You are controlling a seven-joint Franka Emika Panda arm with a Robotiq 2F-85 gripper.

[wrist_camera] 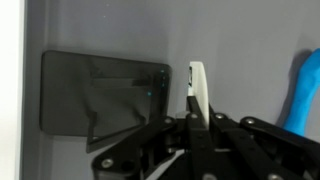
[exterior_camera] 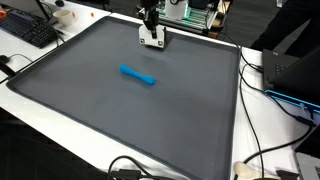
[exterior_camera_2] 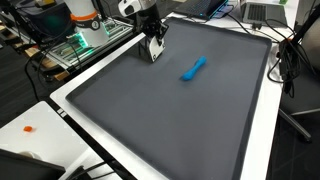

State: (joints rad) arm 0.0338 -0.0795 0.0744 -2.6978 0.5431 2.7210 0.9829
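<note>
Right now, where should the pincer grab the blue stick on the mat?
Grip the blue stick around its middle, coming straight down from above. It lies flat on the gray mat, long and thin, so the jaws should close across its narrow width. The pincer is shut on a white piece.

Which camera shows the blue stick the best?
An exterior view: there the blue stick lies whole and side-on on the grey mat, with nothing covering it. It also shows whole in an exterior view that looks more along it. The wrist view catches only one part at the picture's edge.
</note>
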